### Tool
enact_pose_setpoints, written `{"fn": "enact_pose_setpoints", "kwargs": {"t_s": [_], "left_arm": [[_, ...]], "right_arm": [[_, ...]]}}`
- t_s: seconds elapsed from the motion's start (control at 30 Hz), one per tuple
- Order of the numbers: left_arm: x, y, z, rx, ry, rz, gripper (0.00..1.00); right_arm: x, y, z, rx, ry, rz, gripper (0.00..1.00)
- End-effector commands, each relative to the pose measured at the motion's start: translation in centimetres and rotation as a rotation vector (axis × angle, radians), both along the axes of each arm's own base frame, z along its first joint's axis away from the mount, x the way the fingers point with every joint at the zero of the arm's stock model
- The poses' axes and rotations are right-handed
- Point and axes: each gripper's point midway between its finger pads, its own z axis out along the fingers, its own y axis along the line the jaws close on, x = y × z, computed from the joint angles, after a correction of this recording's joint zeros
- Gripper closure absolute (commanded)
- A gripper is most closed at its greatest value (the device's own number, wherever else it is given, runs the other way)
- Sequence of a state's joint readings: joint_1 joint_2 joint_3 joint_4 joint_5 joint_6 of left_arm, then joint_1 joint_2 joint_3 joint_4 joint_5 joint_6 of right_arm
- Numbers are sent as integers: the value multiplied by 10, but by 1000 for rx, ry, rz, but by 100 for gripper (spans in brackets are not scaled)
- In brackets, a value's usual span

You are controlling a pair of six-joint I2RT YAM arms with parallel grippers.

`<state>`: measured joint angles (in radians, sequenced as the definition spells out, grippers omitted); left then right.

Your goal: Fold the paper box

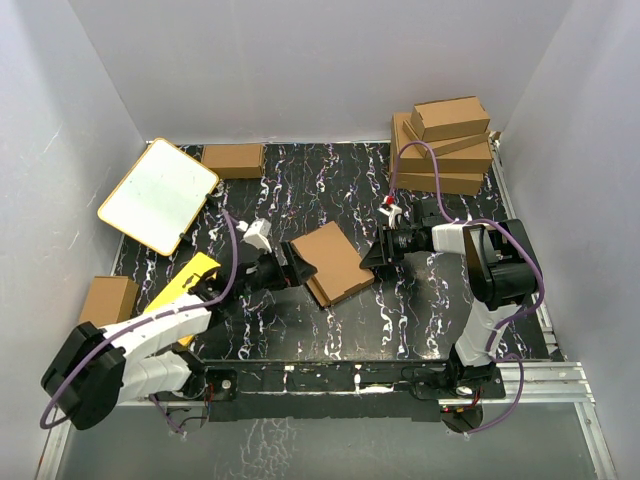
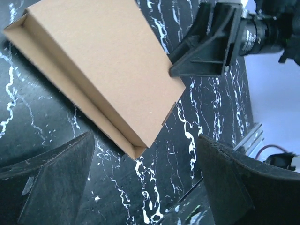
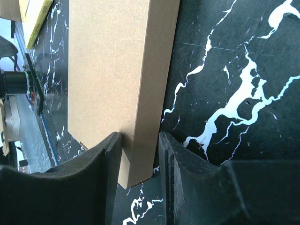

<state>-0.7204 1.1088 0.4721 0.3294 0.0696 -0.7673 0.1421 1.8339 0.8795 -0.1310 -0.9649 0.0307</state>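
Surroundings: stacked brown boxes upper right, white board upper left, yellow card lower left, a carton at the top edge, a second carton at the left edge. The paper box lies at frame centre on the black marbled table, enclosed by white walls. The right gripper clamps the box's right edge. The left gripper stands spread wide just beside the box, grasping nothing.

No lettering can be read anywhere (the paper box is plain).
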Motion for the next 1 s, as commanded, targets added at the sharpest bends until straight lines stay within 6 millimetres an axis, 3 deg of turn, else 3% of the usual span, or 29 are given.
{"fn": "enact_pose_setpoints", "kwargs": {"t_s": [0.0,0.17,0.4,0.57,0.73,0.97], "left_arm": [[8,13,-2,-111,136,92,13],[37,38,-28,-126,180,165,12],[79,33,-57,-102,196,170,10],[99,36,-70,-108,219,214,10],[108,40,-86,-80,267,254,18],[109,41,-99,-44,311,265,39]], "right_arm": [[1,-5,-18,-79,-7,-2,60],[1,-5,-18,-77,-7,0,60],[1,-4,-17,-77,-10,1,60],[2,-5,-17,-76,-11,1,60],[1,-4,-17,-77,-8,2,60],[1,-5,-19,-80,-6,2,60]]}}
